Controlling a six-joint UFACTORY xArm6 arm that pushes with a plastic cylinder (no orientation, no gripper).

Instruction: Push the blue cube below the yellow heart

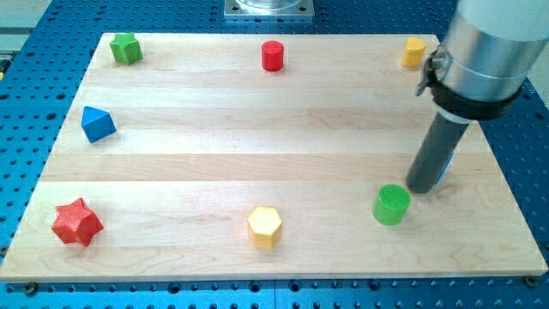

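My tip [422, 188] rests on the board at the view's right. The blue cube [446, 166] is almost wholly hidden behind the rod; only a thin blue sliver shows on the rod's right side, touching or very close to it. The yellow heart [414, 51] sits near the board's top right corner, well above the cube and a little to its left. The arm's silver body covers the area just right of the heart.
A green cylinder [391, 204] stands just below-left of my tip. A yellow hexagon [265, 227], red star [77, 222], blue triangle block [97, 124], green star [126, 48] and red cylinder [273, 55] lie elsewhere on the wooden board [257, 154].
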